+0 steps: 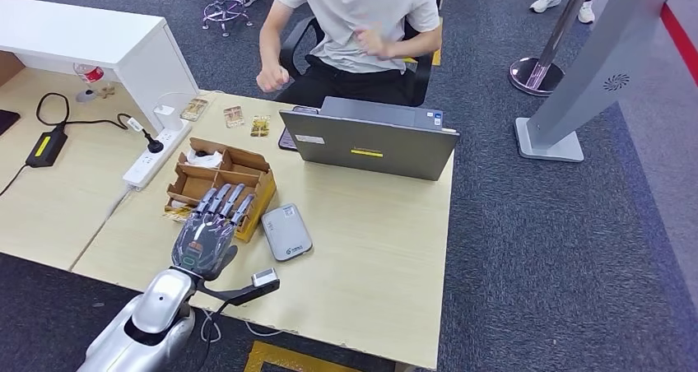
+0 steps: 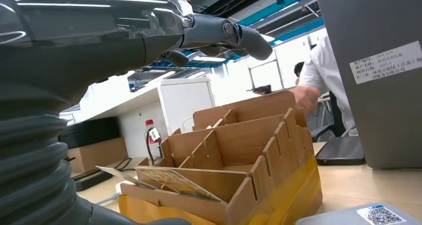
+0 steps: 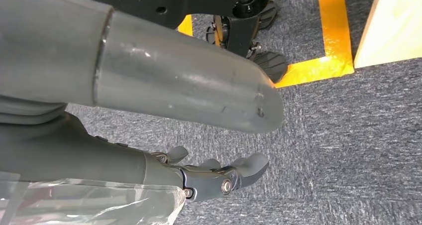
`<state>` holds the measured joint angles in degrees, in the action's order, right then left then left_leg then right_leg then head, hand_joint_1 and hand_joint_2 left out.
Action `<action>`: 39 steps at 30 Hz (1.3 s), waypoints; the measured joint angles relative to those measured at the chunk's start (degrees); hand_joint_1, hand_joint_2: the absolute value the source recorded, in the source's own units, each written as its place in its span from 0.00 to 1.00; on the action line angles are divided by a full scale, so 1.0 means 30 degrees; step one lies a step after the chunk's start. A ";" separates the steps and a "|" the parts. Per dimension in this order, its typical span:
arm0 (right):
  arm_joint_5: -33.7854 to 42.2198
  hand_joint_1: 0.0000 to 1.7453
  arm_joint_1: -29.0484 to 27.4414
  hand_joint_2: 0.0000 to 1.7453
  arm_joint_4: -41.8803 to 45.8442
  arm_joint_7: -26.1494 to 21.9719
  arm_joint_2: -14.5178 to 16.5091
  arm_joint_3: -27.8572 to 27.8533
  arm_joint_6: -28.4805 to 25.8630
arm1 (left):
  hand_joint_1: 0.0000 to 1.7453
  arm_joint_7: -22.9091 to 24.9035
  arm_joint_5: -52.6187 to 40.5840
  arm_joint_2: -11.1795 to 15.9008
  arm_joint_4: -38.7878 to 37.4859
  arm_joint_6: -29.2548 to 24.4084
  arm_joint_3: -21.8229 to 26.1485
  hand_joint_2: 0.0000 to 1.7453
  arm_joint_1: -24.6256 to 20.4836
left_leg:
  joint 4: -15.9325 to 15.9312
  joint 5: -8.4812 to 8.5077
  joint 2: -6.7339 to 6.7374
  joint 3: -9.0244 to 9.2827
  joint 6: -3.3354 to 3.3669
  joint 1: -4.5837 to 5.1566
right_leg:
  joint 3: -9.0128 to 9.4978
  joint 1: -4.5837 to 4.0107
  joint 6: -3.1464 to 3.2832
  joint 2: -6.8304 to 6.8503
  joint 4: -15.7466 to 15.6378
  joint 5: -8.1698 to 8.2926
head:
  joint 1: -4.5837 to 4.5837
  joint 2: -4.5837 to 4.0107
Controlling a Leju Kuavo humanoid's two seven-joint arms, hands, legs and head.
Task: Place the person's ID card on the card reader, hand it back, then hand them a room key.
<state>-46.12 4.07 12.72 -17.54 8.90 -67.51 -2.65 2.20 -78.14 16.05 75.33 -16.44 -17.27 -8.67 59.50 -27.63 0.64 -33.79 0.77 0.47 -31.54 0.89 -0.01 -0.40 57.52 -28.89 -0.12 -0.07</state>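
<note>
My left hand [image 1: 206, 230] hovers over the near end of a brown cardboard organiser box [image 1: 251, 174], fingers stretched out and apart, holding nothing. In the left wrist view its fingers [image 2: 234, 35] hang above the box [image 2: 259, 155], and patterned cards [image 2: 171, 181] lie in the nearest slot. The grey card reader [image 1: 286, 231] lies flat on the table just right of the box, with nothing on it. My right hand [image 3: 219, 177] hangs beside my body above the carpet, fingers loosely extended and empty. A person [image 1: 362, 18] sits behind the table with both hands raised.
A grey laptop [image 1: 370, 141] stands open with its back to me, a dark phone [image 1: 286, 138] at its left. Three small cards [image 1: 234, 115] lie near the far edge. A white power strip [image 1: 152, 154] and a black charger [image 1: 46, 147] are on the left.
</note>
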 joint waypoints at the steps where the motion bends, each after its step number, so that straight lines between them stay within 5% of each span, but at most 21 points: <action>1: -0.0031 0.00 0.0003 0.00 0.0000 0.0024 0.0000 0.0002 -0.0002 | 0.00 0.0007 -0.0025 -0.0109 -0.0251 -0.0066 0.0000 1.00 -0.0126 | 0.0000 0.0000 0.0000 0.0001 0.0000 0.0000 | 0.0001 0.0000 0.0000 0.0001 0.0000 0.0000 | 0.0002 0.0000; 37: -0.0441 0.00 0.0021 0.00 0.0000 0.0270 0.0000 0.0062 -0.0013 | 0.00 0.1102 0.0262 -0.0716 -0.1950 -0.0776 0.2078 1.00 -0.0436 | -0.0002 0.0000 0.0000 -0.0001 0.0000 -0.0001 | 0.0002 -0.0002 0.0001 0.0000 0.0001 0.0000 | 0.0002 0.0000; 38: -0.0448 0.00 0.0021 0.00 0.0000 0.0275 0.0000 0.0071 -0.0013 | 0.05 0.1144 0.0257 -0.0717 -0.2045 -0.0772 0.2100 1.00 -0.0457 | -0.0002 0.0000 0.0000 -0.0001 0.0000 -0.0001 | 0.0002 -0.0002 0.0001 0.0000 0.0001 0.0000 | 0.0004 0.0000; 39: -0.0454 0.00 0.0022 0.00 0.0000 0.0279 0.0000 0.0076 -0.0013 | 0.30 0.1188 0.0249 -0.0719 -0.2134 -0.0772 0.2124 1.00 -0.0473 | -0.0002 0.0000 0.0000 -0.0001 0.0000 -0.0002 | 0.0002 -0.0002 0.0001 0.0000 0.0001 0.0000 | 0.0004 0.0000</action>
<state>-47.48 4.14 12.72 -16.70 8.90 -67.28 -2.69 5.76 -77.39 13.89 68.93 -18.75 -10.90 -10.09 59.49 -27.63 0.64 -33.80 0.77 0.47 -31.53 0.88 -0.01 -0.40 57.52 -28.89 -0.11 -0.07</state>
